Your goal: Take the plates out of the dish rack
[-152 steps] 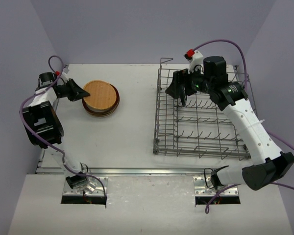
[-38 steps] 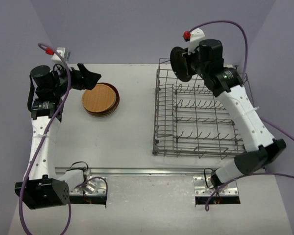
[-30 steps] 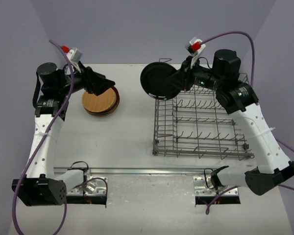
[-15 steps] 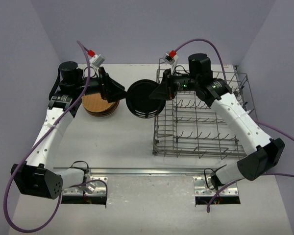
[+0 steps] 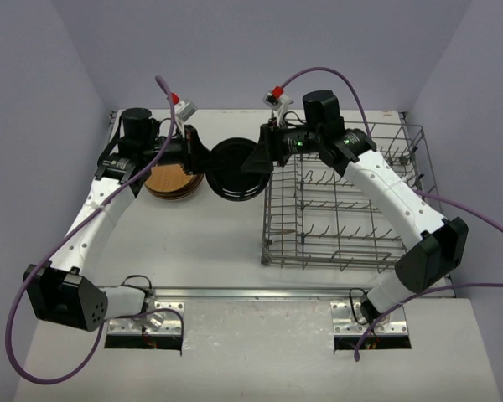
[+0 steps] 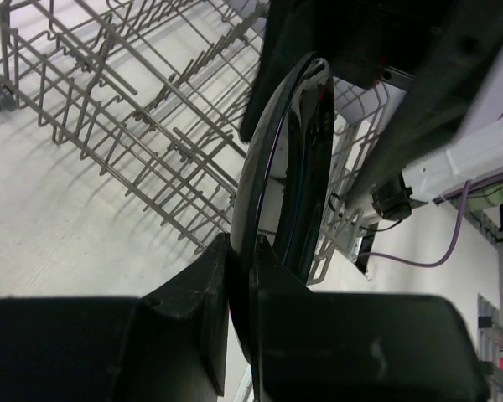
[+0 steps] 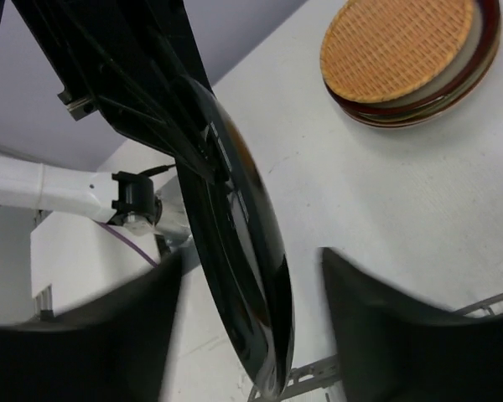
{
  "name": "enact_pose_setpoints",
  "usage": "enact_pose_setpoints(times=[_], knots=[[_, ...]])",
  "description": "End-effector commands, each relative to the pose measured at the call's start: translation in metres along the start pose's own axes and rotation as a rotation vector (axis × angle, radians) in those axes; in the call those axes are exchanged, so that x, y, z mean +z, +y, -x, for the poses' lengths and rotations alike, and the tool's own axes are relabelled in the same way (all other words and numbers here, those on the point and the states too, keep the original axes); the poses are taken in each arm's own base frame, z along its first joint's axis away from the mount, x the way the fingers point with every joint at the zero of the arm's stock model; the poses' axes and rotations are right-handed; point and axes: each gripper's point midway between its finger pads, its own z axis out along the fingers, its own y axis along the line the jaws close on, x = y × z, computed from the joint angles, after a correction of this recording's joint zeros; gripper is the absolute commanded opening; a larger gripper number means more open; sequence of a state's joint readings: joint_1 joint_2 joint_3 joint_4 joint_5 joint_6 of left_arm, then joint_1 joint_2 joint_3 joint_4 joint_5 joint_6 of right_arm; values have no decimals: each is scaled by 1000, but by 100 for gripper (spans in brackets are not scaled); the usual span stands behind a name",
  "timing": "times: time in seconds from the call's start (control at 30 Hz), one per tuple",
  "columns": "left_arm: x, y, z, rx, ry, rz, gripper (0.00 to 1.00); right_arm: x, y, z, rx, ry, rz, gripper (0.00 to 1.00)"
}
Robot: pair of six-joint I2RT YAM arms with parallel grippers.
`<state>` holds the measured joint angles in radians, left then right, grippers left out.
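A black plate point(image 5: 235, 170) hangs on edge in the air between the stack and the dish rack point(image 5: 344, 201). My left gripper point(image 5: 203, 161) is shut on its left rim; in the left wrist view both fingers point(image 6: 210, 276) pinch the plate point(image 6: 298, 167). My right gripper point(image 5: 260, 159) is at the plate's right rim, open. In the right wrist view its fingers point(image 7: 352, 301) stand wide apart on either side of the plate point(image 7: 235, 218), not touching it. The other plates lie stacked point(image 5: 169, 180), a tan-orange one on top point(image 7: 398, 46). The rack holds no plates.
The rack's upright tines point(image 6: 134, 109) and its raised wire loop point(image 5: 283, 105) lie just right of the black plate. The stack sits under my left gripper. The arm bases and a metal rail point(image 5: 251, 293) run along the near edge. Purple cables point(image 5: 335, 75) arch above both wrists.
My right gripper carried the black plate out of the rack and leftward. My left gripper swung right from the stack and closed on its rim. The right jaws have opened.
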<state>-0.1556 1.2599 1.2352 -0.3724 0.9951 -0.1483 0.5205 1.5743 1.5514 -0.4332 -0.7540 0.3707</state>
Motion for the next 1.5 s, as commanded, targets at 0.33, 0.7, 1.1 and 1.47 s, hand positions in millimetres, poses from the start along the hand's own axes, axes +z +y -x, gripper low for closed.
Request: enact_pose_setpoints(times=[0.33, 0.7, 1.1, 1.47], knots=[[-94, 197, 9, -418, -159, 383, 0, -78, -55, 24, -13, -186, -384, 99], [-129, 296, -33, -563, -140, 613, 0, -102, -56, 12, -6, -209, -406, 99], [-151, 318, -53, -551, -85, 747, 56, -99, -70, 21, 0, -201, -447, 99], [-240, 279, 64, 27, -91, 1244, 100, -159, -109, 38, -180, -219, -846, 99]])
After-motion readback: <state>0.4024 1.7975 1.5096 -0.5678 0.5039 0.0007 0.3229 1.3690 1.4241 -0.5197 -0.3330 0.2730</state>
